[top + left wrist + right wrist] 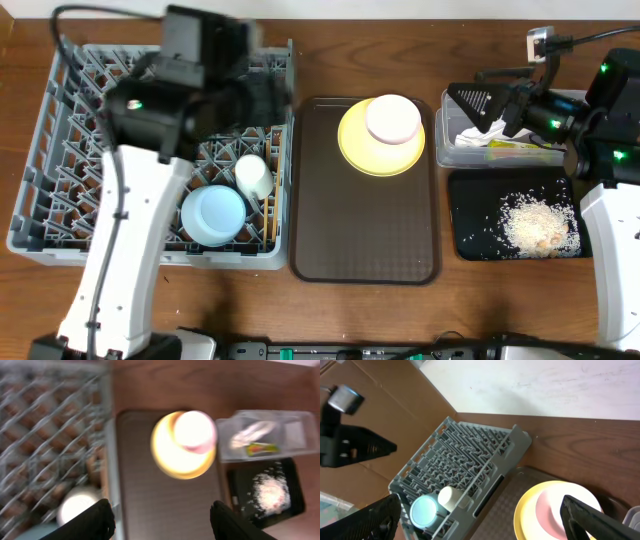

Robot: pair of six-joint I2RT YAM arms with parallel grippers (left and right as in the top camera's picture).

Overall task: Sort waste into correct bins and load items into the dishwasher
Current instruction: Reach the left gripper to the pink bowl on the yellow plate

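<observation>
Brown serving tray (365, 228): yellow plate (352, 150) at its far end, pinkish-white bowl (393, 118) resting on the plate. Left of tray: dish rack (60, 150) holding light blue bowl (213, 214) and white cup (254, 176). Right of tray: clear tub (500, 158); black tray (480, 215) bearing rice scraps (540, 225). Left gripper (162, 522) and right gripper (480, 520): fingers spread, empty.

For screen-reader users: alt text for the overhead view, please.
A grey dish rack holds a light blue bowl and white cup; beside it a brown tray carries a yellow plate with a pinkish bowl on it. Farther right, a clear tub of waste sits next to a black tray of rice.
</observation>
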